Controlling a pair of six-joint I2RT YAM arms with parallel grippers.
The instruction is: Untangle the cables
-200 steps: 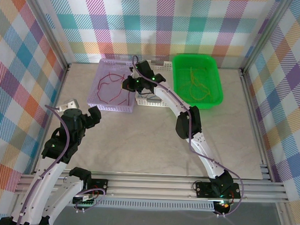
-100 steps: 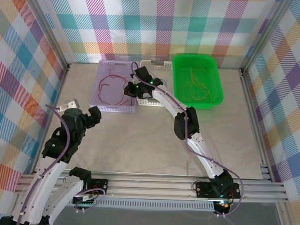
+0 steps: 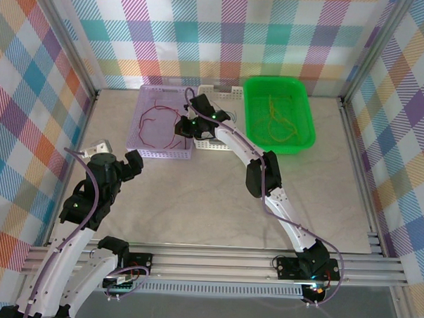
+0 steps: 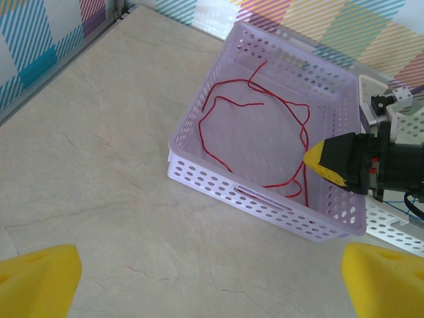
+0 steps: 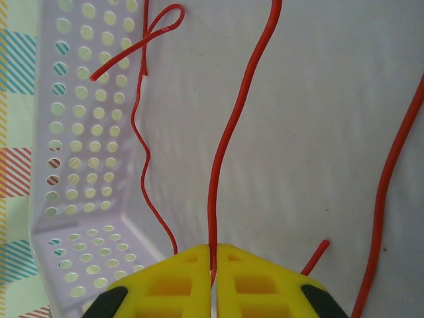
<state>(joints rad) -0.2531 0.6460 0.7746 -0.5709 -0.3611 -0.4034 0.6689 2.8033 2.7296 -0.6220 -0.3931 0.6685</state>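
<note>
I'm looking at a pale, marble-patterned table with three containers set along its far side. Taking the white perforated basket as my marker, the lilac perforated basket sits just beside it on the left, their walls close together. The green tray sits just to the white basket's right.

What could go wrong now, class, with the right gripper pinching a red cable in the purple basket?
1. The right gripper holds the red cable at its very fingertips, so the thin wire may slip out.
2. In the purple basket other red wires lie close by; a pull could drag and tangle them.
</note>
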